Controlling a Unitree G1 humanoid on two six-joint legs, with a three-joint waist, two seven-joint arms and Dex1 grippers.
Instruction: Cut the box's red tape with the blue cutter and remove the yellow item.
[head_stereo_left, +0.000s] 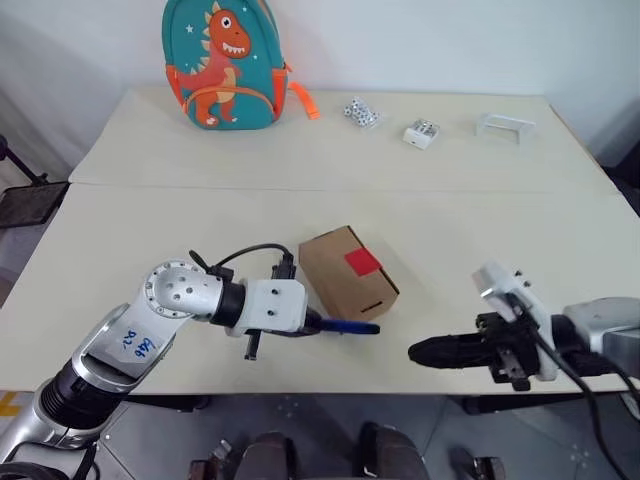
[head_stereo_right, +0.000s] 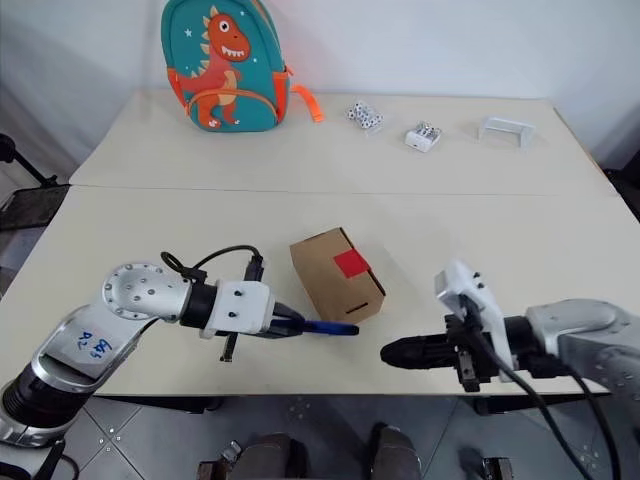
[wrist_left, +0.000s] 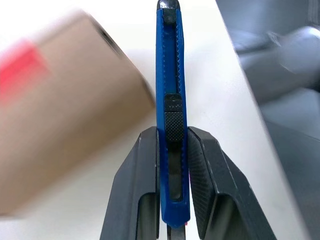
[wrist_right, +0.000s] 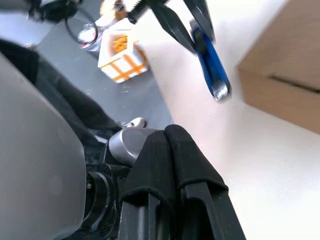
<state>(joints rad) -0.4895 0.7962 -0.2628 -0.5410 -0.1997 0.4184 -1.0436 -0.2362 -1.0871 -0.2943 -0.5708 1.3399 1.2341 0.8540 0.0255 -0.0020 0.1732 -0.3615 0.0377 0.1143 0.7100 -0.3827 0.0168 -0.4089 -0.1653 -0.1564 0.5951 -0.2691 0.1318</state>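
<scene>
Blue cutter was pinched between the left gripper's fingers, tip pointing toward the right gripper, not touching it. Box sat shut on the table, red tape intact on its top. Right gripper was pressed together, empty, off to the right. Yellow item presumably inside. Step: handing the cutter over to the right gripper. Next: open the right gripper, close it on the cutter, then let go with the left.

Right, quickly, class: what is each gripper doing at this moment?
Left gripper: closed on the blue cutter.
Right gripper: shut, holding nothing.
</scene>
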